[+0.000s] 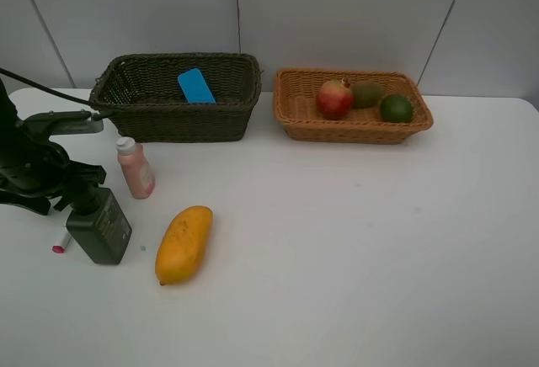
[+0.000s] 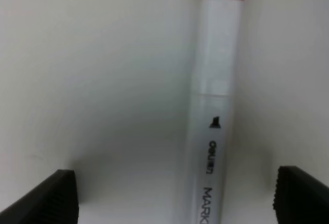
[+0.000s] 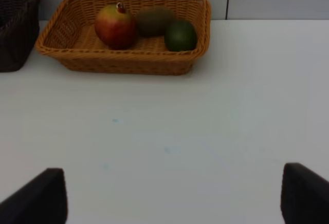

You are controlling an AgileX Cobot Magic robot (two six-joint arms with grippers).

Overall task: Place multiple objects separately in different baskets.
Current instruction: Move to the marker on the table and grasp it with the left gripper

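The yellow-orange mango (image 1: 184, 244) lies nearest on the white tabletop (image 1: 337, 241). The dark-green pump bottle (image 1: 99, 226) is just beside it, toward the left of the exterior view. The white-pink marker (image 2: 216, 106) lies flat on the bottle's other side. The left fingers (image 2: 49, 201) stand wide apart with the marker between them, touching neither. The right fingers (image 3: 41, 198) are also spread, over bare tabletop, holding nothing. Farther back the pink bottle (image 1: 135, 167) stands upright. At the far edge, the dark basket (image 1: 177, 119) holds the blue eraser block (image 1: 196, 86). The orange-tan basket (image 1: 354, 131) holds the red pomegranate (image 1: 335, 98), brown kiwi (image 1: 366, 93) and green lime (image 1: 396, 108).
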